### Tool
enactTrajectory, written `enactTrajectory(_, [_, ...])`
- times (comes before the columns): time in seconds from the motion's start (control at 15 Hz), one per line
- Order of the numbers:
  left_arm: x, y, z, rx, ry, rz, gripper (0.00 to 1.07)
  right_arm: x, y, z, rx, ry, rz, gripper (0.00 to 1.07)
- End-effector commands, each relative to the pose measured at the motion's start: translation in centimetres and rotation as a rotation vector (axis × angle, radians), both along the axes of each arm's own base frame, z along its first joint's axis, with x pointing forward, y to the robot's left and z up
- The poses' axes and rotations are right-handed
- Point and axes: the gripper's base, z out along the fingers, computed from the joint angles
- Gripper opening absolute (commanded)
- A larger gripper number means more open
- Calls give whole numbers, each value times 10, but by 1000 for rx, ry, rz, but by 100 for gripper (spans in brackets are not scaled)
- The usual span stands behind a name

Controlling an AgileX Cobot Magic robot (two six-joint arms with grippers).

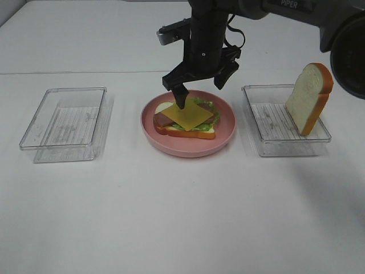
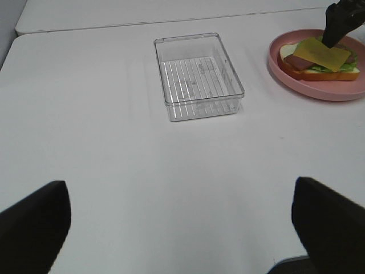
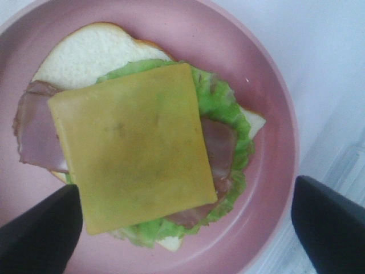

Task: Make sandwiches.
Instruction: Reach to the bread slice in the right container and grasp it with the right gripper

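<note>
White table (image 1: 182, 217), one pink plate (image 1: 225, 137), one open sandwich (image 1: 186, 121), two clear trays (image 1: 65, 123), both jaws wide open, empty.

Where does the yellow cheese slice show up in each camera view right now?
Exterior high: cheese slice at centre, topping the stack on the pink plate.
Left wrist: cheese slice at upper right, on the same plate.
Right wrist: cheese slice fills the middle.
Shared landmark: the pink plate.

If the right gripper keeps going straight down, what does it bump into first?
Most likely the cheese slice on top of the sandwich. The open right gripper hangs right above it, pointing down.
</note>
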Motion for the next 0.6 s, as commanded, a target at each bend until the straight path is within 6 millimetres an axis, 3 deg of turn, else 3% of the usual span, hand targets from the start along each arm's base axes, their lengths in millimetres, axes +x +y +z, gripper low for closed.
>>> enactTrajectory(0.07, [-2,-1,0,-6,-14,-4,102,-5,-7,34,13,-43,-17,97])
enactTrajectory(0.2, [-2,-1,0,-6,-14,-4,102,-10,-19,73,18,-105,-30,97])
enactTrajectory(0.33, [-2,-1,0,-6,-14,-4,102,-12,-33,95,30,-131,-56,97])
enactTrajectory(0.4, [-2,-1,0,-6,-14,-4,102,-12,-47,109,36,-146,-86,97])
enactTrajectory(0.47, [-2,-1,0,-6,-14,-4,102,-10,-76,129,43,-167,-146,97])
enactTrajectory(0.53, [-2,-1,0,-6,-14,-4,102,-10,-85,136,43,-175,-165,97])
enactTrajectory(0.6, [-1,-1,0,-7,-11,-4,102,-9,-108,147,45,-188,-216,97])
